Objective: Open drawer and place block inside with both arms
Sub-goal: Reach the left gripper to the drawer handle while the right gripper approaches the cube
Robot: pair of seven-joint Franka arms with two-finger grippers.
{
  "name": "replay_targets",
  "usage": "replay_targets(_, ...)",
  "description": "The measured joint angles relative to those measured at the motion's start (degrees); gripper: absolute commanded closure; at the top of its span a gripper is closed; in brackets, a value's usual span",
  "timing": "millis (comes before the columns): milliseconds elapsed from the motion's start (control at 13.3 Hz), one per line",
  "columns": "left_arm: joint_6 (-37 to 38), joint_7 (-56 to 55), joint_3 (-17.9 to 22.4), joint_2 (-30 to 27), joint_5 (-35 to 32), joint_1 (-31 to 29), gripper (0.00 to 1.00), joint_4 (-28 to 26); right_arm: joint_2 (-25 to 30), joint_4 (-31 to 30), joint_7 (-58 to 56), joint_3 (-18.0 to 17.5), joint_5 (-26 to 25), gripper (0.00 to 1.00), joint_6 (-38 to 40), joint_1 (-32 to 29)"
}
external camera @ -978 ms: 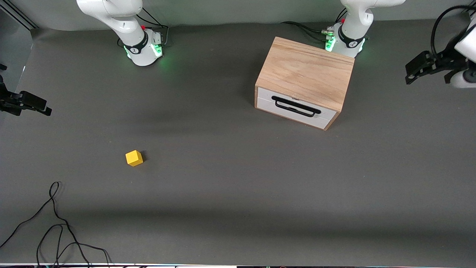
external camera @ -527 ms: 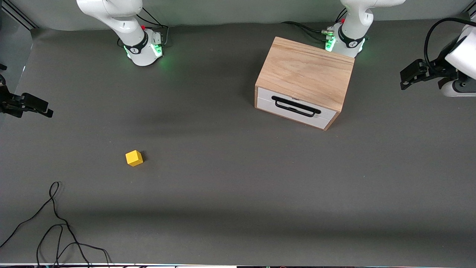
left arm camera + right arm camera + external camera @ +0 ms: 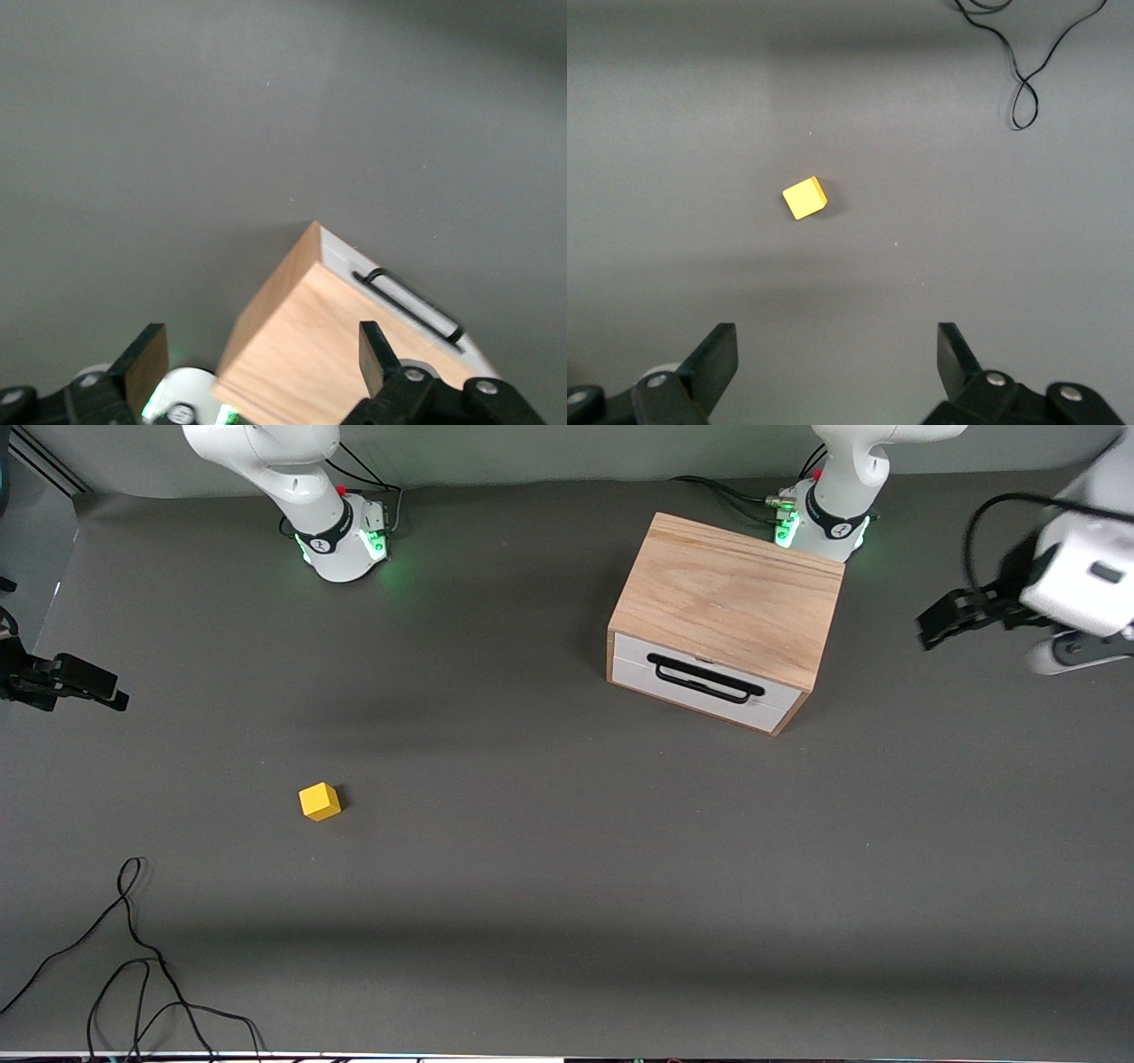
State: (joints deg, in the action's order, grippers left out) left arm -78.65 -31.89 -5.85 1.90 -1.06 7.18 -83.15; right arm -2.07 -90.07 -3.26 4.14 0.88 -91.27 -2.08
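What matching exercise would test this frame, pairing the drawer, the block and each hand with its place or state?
Column one:
1. drawer
2. block
3. left hand
4. right hand

Column two:
A. open, up in the air over the table at the right arm's end
B. shut, in the wooden box
C. lying on the table, nearer to the front camera than the box
D. open, in the air beside the box at the left arm's end

Pairs: 1-B, 2-C, 3-D, 4-A
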Motion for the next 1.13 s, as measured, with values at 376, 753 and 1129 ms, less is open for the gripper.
replay_targets(376, -5.88, -29.51, -0.41, 9.03, 0.01, 9.4, 0.05, -1.94, -2.96, 1.15, 0.14, -0.3, 0.02, 0.0, -2.94, 0.6)
replay_targets(753, -15.72, -45.53, -0.58, 17.02, 0.02, 15.64, 0.07, -6.65, -7.29, 3.96, 6.05, -0.68, 0.02, 0.0, -4.64, 6.57)
replay_targets(1129, -20.77, -47.47, -0.09, 17.81, 2.88, 16.06, 0.08, -13.16, -8.65, 2.17, 11.09, -0.75, 0.02, 0.0, -4.98, 10.2)
